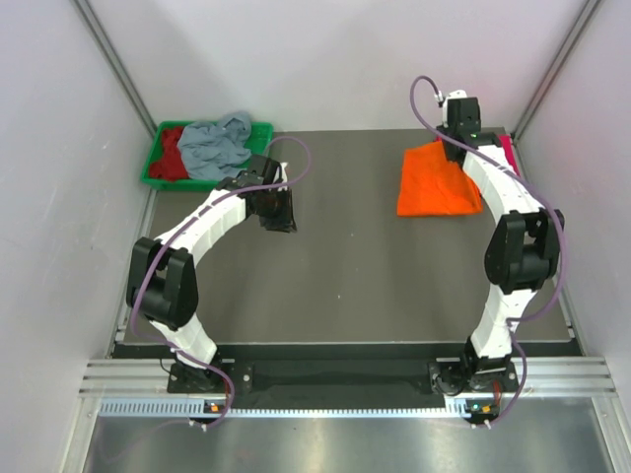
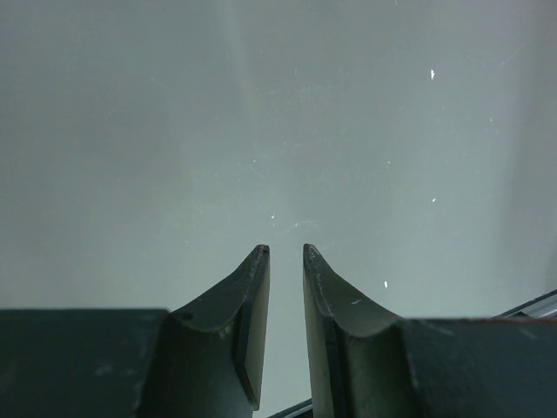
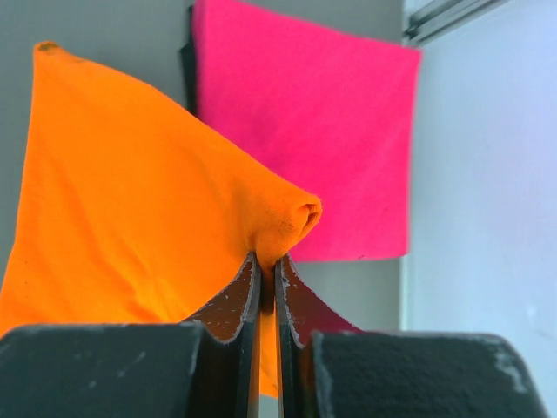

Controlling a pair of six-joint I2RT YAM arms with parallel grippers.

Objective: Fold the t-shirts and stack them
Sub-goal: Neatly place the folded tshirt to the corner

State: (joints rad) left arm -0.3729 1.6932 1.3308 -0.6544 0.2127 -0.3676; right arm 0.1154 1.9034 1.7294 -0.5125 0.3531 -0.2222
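The right arm arches forward to the table's (image 1: 345, 266) far right, its pincer (image 3: 268, 266) pinched tight on a lifted fold of the orange t-shirt (image 3: 130, 200), beside the flat magenta t-shirt (image 3: 313, 131). The left arm bends toward the green tray (image 1: 154, 168) holding grey-blue (image 1: 215, 146) and dark red (image 1: 174, 153) t-shirts; its pincer (image 2: 285, 254) stands barely parted, apparently holding nothing.

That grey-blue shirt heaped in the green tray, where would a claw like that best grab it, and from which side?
Probably from straight above, pinching the raised fold at the top of the grey-blue shirt. It lies crumpled in the green tray, partly over a dark red shirt, and the tray walls block a sideways approach. The left gripper, close by and holding nothing, seems best placed.
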